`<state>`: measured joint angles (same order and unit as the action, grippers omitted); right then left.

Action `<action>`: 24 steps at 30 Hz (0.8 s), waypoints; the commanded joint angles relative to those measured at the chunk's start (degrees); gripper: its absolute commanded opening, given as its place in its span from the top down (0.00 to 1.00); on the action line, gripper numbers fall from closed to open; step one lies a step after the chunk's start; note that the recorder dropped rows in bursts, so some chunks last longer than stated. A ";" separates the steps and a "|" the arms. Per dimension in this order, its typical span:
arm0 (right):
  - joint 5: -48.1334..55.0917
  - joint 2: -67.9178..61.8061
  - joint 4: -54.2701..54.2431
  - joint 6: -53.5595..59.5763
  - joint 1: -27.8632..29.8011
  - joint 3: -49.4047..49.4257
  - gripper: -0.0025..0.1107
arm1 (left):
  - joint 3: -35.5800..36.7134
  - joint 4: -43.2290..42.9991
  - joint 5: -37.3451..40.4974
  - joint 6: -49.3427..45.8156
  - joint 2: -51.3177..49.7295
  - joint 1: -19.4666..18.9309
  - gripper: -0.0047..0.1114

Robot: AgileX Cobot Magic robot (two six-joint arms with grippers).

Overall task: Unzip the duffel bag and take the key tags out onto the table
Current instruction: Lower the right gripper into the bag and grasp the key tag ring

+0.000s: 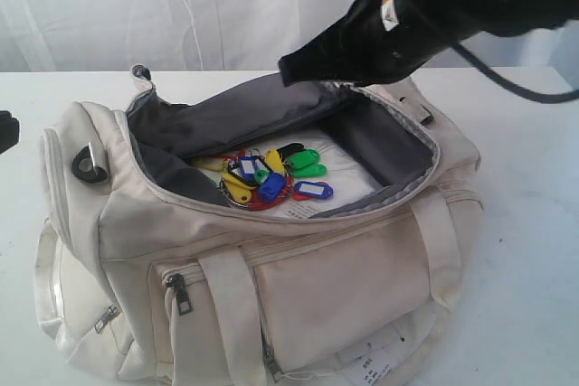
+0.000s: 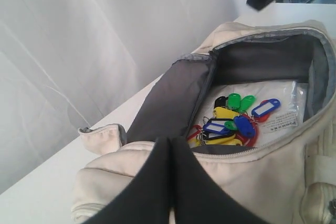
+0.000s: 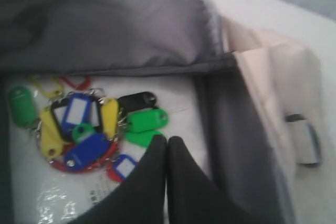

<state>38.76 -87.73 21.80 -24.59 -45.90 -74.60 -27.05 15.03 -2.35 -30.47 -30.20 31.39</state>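
Zero gap in right claw (image 3: 167, 141), empty, above open duffel bag (image 1: 344, 287)

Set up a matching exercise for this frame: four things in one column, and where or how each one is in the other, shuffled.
Things:
1. bag
2. key tags
3. right claw
4. black ring

Place or state:
A. lying inside the bag on a white packet
B. shut, above the bag's opening
C. unzipped, grey lining showing
D. outside the bag, at its left end in the exterior view

Pairs: 1-C, 2-A, 3-B, 4-D
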 commanded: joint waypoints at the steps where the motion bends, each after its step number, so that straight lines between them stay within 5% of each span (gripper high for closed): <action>1: 2.10 -8.71 -17.32 14.20 1.24 -3.83 0.98 | 0.50 0.08 -0.60 0.14 1.71 0.33 0.96; 9: 12.88 -23.23 -46.59 35.01 0.37 -3.89 0.98 | 0.61 0.08 -0.48 0.14 4.35 0.33 0.96; 17: 9.74 -20.76 -41.85 39.52 1.45 -13.22 0.96 | 0.61 0.08 0.42 0.03 5.85 0.33 0.96; 19: 6.76 -19.92 -36.57 36.27 1.45 -16.70 0.87 | 0.61 0.08 0.42 0.03 5.85 0.33 0.96; 24: 6.15 -20.07 -24.21 24.59 1.45 -18.16 0.45 | 0.61 -0.09 0.52 0.03 5.85 0.33 0.96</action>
<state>44.38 -107.91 -8.74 4.94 -44.93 -92.50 -26.73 14.93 -1.96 -30.47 -24.80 31.39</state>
